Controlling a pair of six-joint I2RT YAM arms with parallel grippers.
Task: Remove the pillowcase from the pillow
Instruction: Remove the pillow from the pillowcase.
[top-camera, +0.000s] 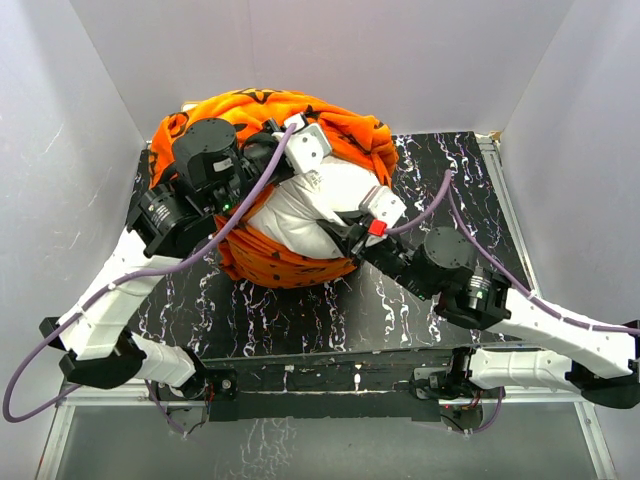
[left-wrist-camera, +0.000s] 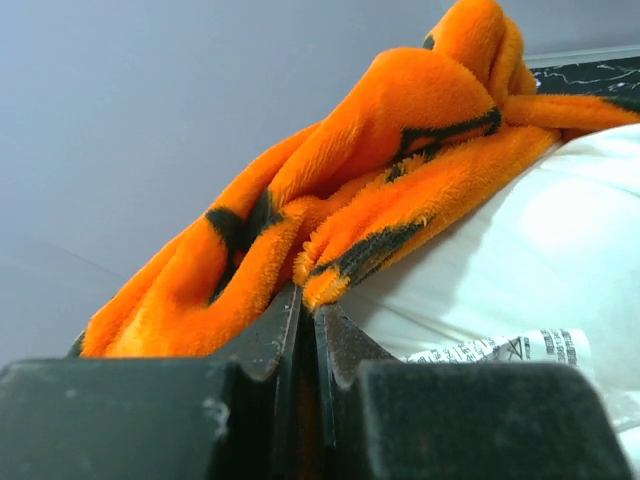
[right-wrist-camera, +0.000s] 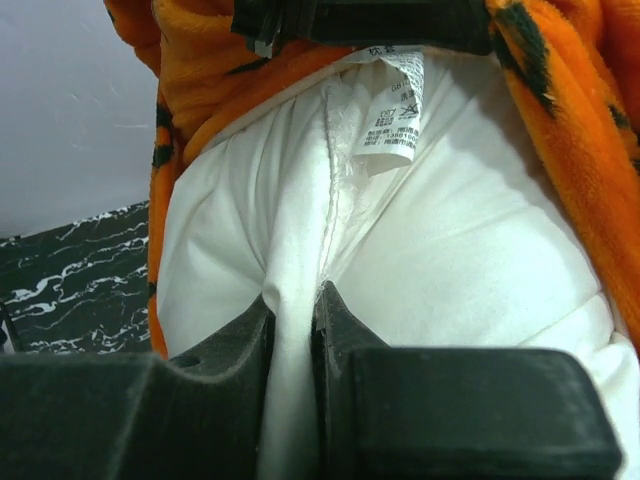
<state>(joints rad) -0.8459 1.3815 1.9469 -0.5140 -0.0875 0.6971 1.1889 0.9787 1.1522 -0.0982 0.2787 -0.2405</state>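
The orange pillowcase (top-camera: 255, 105) with dark motifs is bunched round the white pillow (top-camera: 325, 205) at the back middle of the table. The pillow's near end bulges out of the case opening, and its care label (right-wrist-camera: 390, 110) shows. My left gripper (top-camera: 290, 170) is shut on the hem of the pillowcase (left-wrist-camera: 400, 215), right beside the pillow (left-wrist-camera: 540, 240). My right gripper (top-camera: 345, 235) is shut on a pinch of the pillow's white fabric (right-wrist-camera: 450, 250) by its seam. In the right wrist view the pillowcase (right-wrist-camera: 560, 110) frames the pillow on both sides.
The black marbled tabletop (top-camera: 420, 300) lies in front of and to the right of the bundle. Pale walls (top-camera: 60, 150) close in the left, back and right sides. A metal rail (top-camera: 503, 195) runs along the table's right edge.
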